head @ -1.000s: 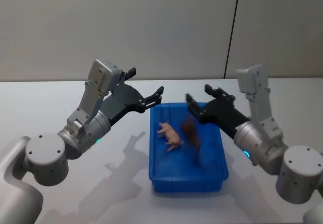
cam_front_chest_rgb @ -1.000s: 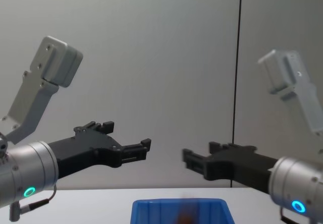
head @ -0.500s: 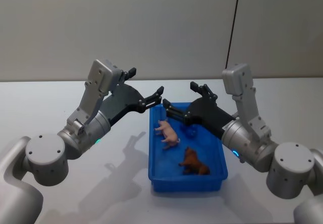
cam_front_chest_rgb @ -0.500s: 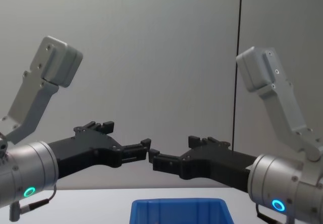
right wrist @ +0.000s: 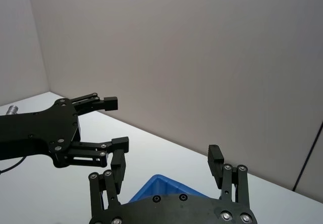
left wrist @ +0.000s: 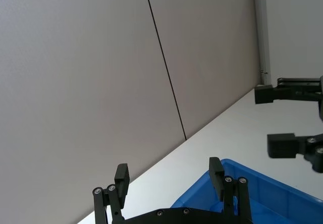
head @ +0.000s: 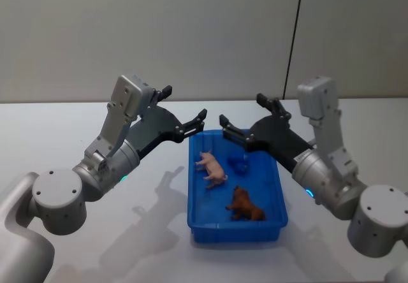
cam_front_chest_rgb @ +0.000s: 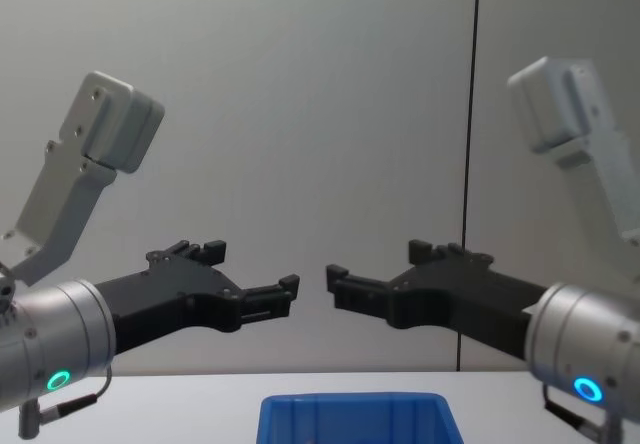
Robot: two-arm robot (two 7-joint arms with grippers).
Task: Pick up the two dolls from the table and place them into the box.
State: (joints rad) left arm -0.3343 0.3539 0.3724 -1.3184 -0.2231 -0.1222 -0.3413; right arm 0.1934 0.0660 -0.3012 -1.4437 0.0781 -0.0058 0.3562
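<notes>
Both dolls, pink (head: 213,167) and brown (head: 245,206), lie in the box (head: 197,222). Left gripper (head: 185,112) and right gripper (head: 245,118) hang above its far end, both spread and empty.

Right gripper (right wrist: 167,168): black, two fingers spread wide apart with nothing between them, seen from behind its own mount.
Left gripper (right wrist: 112,122): black, farther off, reaching in from the side; its jaws also stand apart, empty.
Box (right wrist: 162,188): blue, one rounded corner of the rim showing beyond the right gripper's base; the contents are hidden.
Tabletop (right wrist: 151,153): white, smooth, running back to a plain grey wall (right wrist: 202,57). A dark vertical seam, probably a panel joint, marks the wall at one edge.
</notes>
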